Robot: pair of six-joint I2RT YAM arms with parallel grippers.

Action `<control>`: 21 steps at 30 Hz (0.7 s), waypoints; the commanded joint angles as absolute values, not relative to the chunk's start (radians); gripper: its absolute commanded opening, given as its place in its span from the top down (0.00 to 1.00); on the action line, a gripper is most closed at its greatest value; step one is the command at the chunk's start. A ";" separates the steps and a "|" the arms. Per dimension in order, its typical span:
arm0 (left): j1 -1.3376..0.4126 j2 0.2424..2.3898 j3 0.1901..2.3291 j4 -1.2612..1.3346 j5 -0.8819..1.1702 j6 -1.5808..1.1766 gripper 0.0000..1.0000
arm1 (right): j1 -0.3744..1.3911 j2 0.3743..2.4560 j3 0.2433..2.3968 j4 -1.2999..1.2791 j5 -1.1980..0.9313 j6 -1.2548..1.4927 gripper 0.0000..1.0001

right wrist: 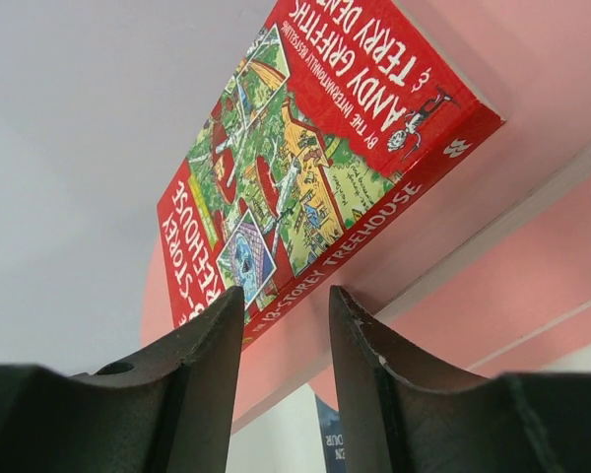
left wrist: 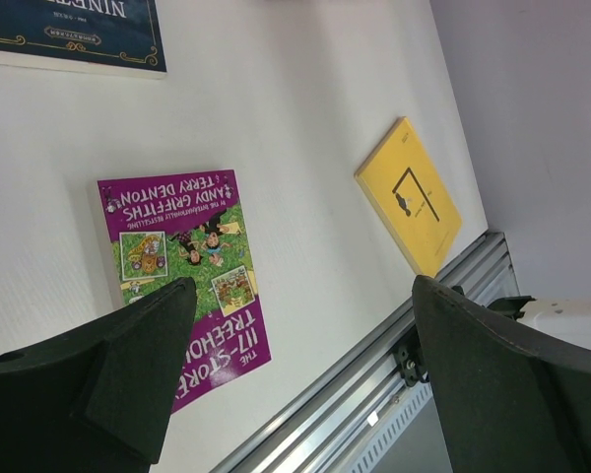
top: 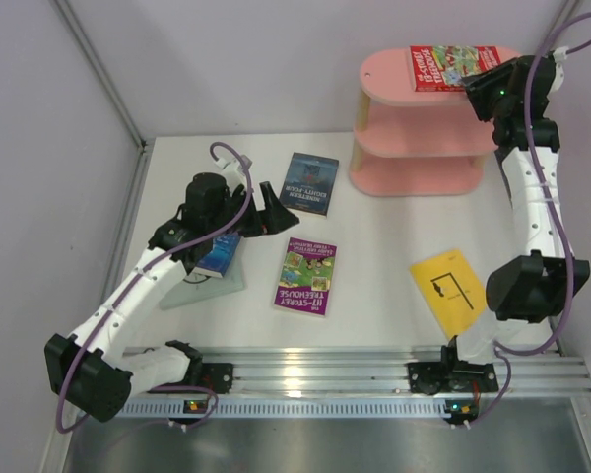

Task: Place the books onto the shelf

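The pink shelf [top: 414, 177] stands at the back right. A red comic book [top: 451, 67] lies flat on its top board [right wrist: 532, 89]. My right gripper [top: 481, 87] hovers at that board's right end. In the right wrist view its jaws [right wrist: 286, 296] are a little apart with nothing between them, just short of the red book [right wrist: 305, 168]. My left gripper [top: 266, 217] is open and empty above the table, between the navy book [top: 310, 183] and the purple-green book [top: 306, 277]. The yellow book [top: 450, 289] lies at the front right. A blue book [top: 220, 254] rests on a pale one [top: 199, 288] under my left arm.
The shelf's lower boards [top: 419, 138] hold nothing that I can see. An aluminium rail [top: 374, 372] runs along the near table edge, also in the left wrist view [left wrist: 374, 394]. Walls close in the left, back and right sides.
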State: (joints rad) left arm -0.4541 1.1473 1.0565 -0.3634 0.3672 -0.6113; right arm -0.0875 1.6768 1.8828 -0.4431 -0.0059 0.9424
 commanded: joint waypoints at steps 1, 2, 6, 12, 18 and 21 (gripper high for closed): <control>-0.459 1.130 1.078 -0.339 0.357 -0.609 0.05 | -0.106 1.631 1.882 -0.422 -0.029 0.928 0.60; -0.459 1.134 1.081 -0.339 0.359 -0.609 0.05 | -0.109 1.632 1.881 -0.419 -0.028 0.931 0.60; -0.459 1.141 1.086 -0.341 0.356 -0.606 0.05 | -0.112 1.643 1.875 -0.402 -0.032 0.930 0.63; -0.462 1.149 1.080 -0.341 0.353 -0.606 0.05 | -0.112 1.655 1.855 -0.374 -0.038 0.936 0.64; -0.463 1.150 1.069 -0.327 0.364 -0.607 0.05 | -0.115 1.654 1.829 -0.351 -0.035 0.930 0.65; -0.465 1.147 1.068 -0.322 0.364 -0.612 0.05 | -0.121 1.654 1.818 -0.339 -0.041 0.922 0.65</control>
